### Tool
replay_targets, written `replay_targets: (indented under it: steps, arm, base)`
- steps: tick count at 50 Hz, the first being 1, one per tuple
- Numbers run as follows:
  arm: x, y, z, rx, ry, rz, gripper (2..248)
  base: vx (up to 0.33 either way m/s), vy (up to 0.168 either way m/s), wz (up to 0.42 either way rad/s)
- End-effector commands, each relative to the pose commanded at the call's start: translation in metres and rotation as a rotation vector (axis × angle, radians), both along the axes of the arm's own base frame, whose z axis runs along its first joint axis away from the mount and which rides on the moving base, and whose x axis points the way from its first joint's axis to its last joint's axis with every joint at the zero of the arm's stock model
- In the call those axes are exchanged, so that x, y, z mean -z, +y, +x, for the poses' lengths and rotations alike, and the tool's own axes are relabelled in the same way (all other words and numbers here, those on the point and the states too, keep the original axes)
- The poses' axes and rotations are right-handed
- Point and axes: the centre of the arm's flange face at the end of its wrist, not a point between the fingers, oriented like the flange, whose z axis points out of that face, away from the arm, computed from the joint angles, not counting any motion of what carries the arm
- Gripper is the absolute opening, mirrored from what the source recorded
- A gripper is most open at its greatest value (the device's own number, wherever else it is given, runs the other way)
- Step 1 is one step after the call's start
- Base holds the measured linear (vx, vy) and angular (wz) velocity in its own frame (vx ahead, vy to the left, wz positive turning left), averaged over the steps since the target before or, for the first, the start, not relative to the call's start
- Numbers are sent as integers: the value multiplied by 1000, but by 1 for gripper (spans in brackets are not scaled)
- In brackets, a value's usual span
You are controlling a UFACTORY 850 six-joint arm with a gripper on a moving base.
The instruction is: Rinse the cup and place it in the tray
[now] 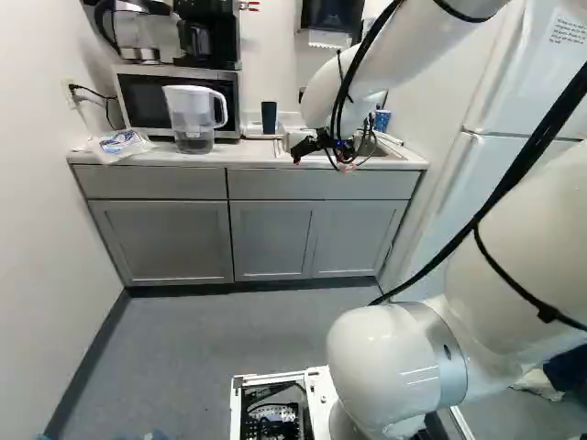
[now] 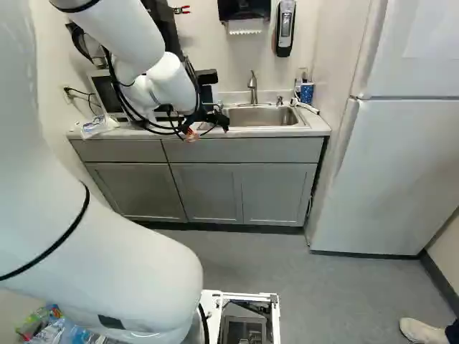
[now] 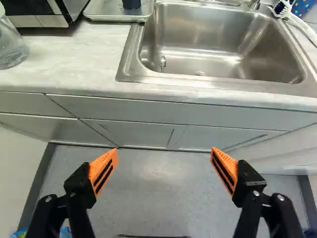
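Gripper (image 3: pixel 164 150) open, nothing held; dark cup (image 3: pixel 131 4) upright on tray (image 3: pixel 105 10), ahead & to its L, beside sink (image 3: pixel 130 57).

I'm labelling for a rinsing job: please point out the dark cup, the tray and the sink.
Dark cup (image 1: pixel 269 117): left base view, middle of its side.
Tray (image 3: pixel 106 10): wrist view, bare part of its surface.
Sink (image 3: pixel 208 29): wrist view, inner back wall.

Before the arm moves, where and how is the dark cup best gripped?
Probably around its upper sides: the dark cup stands upright on the tray, taller than wide, no handle visible. Come in level from the counter's front, a finger each side; the wall is behind it.
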Motion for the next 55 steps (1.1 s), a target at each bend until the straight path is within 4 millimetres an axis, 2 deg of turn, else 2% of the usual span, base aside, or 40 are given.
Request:
replay_targets:
  steps: [25, 55]
  arm:
    - [49, 1, -25, -18, -102, 35, 247]
    - [113, -1, -72, -16, -252, 64, 247]
  base:
    - [0, 0, 0]
    - [0, 0, 0]
